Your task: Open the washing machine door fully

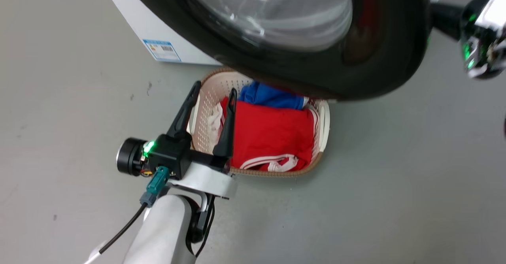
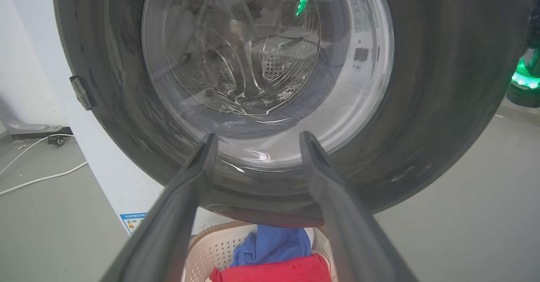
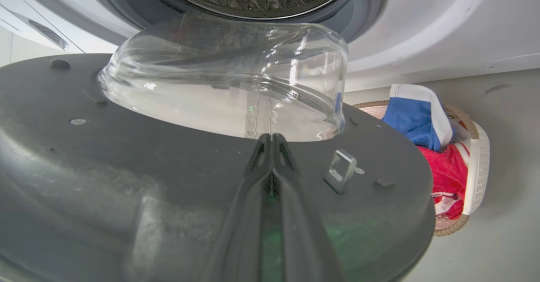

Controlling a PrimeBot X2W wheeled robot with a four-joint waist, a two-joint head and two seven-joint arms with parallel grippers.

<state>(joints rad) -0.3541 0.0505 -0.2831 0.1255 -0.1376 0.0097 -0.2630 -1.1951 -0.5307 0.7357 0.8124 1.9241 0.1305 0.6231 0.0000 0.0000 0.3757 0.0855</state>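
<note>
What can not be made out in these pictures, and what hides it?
- Head view: part of the basket, covered by the washing machine door.
- Head view: text of the label, too small.
- Right wrist view: whether the right gripper touches the door; the contact lies hidden beneath it.
- Left wrist view: door top, cut by the upper edge.

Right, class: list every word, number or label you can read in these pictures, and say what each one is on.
Blue-edged sticker on the white washing machine: print and barcode, too small to read.
Pale label seen through the door glass: blurred, unreadable.
No text can be quoted.
</note>
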